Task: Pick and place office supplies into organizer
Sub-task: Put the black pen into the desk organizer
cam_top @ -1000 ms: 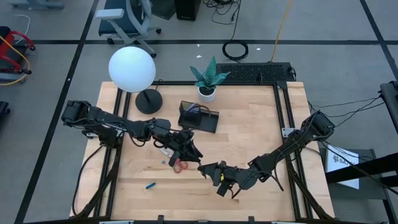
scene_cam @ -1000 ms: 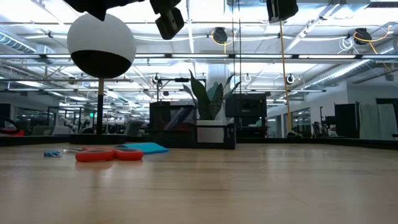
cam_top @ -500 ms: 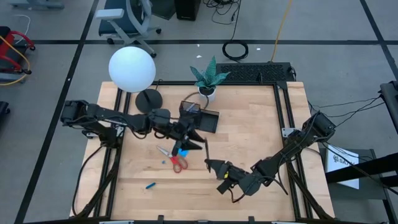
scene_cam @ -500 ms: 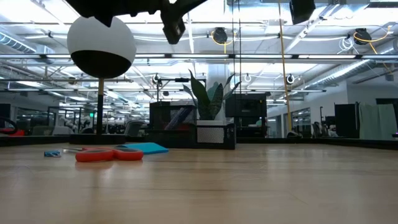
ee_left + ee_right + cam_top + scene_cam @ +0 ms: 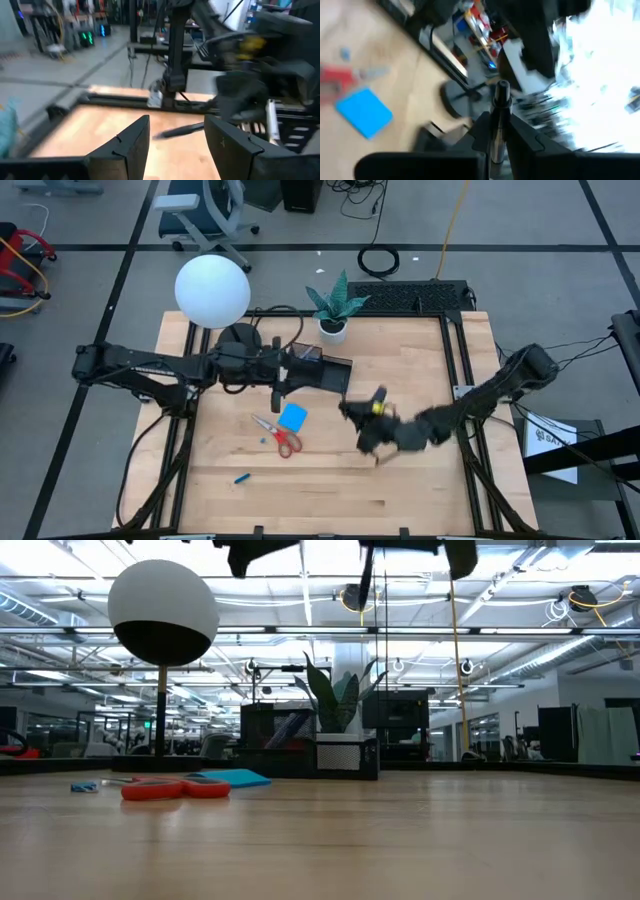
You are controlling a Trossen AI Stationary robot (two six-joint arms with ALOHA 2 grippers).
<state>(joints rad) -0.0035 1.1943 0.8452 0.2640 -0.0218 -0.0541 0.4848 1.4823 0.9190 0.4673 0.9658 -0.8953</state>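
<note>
My right gripper hovers above the table's middle, shut on a dark pen. My left gripper stands open and level just short of the black organizer, with nothing between its fingers. The pen shows beyond it in the left wrist view. The blue note pad and the red-handled scissors lie flat on the table below and between the arms. A tiny blue piece lies nearer the front edge. My right gripper pinches the pen between its two fingers. The pen's shaft runs up out of the gap, and its free end reaches past the fingertips. The pen is lifted clear of the table.
A lamp with a white globe and a round black base stands at the far left. A potted plant stands behind the organizer. Bare wood lies to the right of the right gripper and along the near edge.
The two grippers met over the scissors with the pen between them. My left gripper has since drawn away, rising toward the organizer and rolling level. My right gripper has carried the pen toward the far edge and has rolled too. The note pad, hidden before in the high view, now shows.
</note>
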